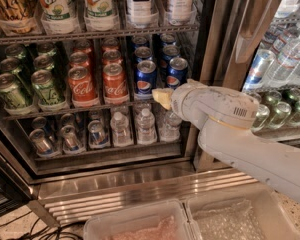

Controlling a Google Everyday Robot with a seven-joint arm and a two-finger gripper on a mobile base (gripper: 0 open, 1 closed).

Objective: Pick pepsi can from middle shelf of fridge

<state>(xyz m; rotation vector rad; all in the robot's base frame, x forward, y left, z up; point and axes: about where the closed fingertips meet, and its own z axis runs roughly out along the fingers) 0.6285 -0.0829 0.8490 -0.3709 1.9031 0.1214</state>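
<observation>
Open fridge, stainless-steel frame, dark wire racks, glass door swung to the left. Pepsi can: dark-blue cylinder, silver top, round logo facing out, upright at the front of the middle shelf, right of centre. A second blue can stands just beside it to the right, more behind both. Red Coca-Cola cans to the left, then glossy green cans. The gripper, a pale yellowish tip on a smooth white plastic arm, sits at the shelf edge, low between the two front blue cans; contact unclear, and can't tell if it is released or clenched. Small clear water bottles on the rack below, tall bottles above.
</observation>
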